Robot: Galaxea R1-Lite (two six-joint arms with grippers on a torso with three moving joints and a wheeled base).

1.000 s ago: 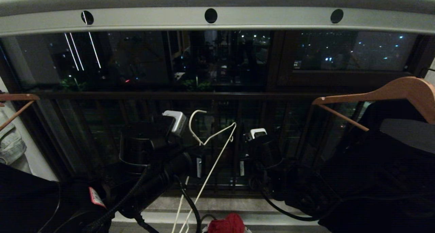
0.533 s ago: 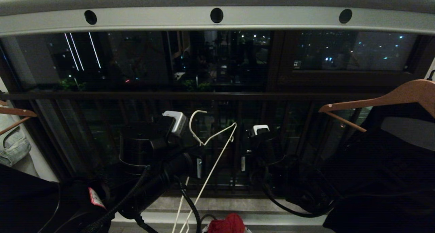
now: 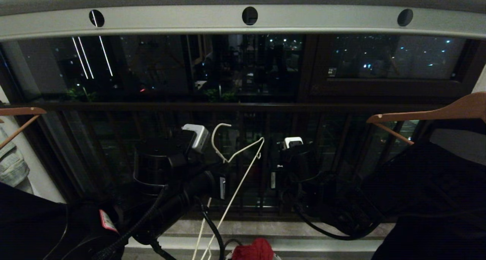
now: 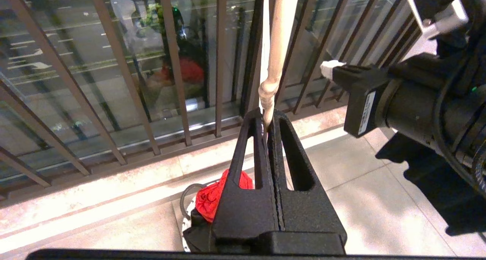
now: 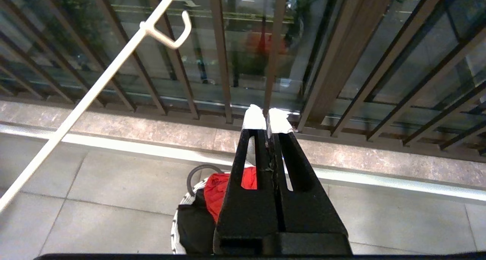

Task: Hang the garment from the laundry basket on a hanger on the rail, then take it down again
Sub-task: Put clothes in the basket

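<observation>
A red cloth sits bunched up in the laundry basket on the floor, straight below the right jaws in the wrist view, with a black garment tucked beside it. Beyond both pairs of jaws runs the dark brown window railing, its bars upright, city lights behind the glass. Well off to the right of the jaws hangs a brown wooden hanger carrying dark clothing; another wooden hanger pokes in far left.
</observation>
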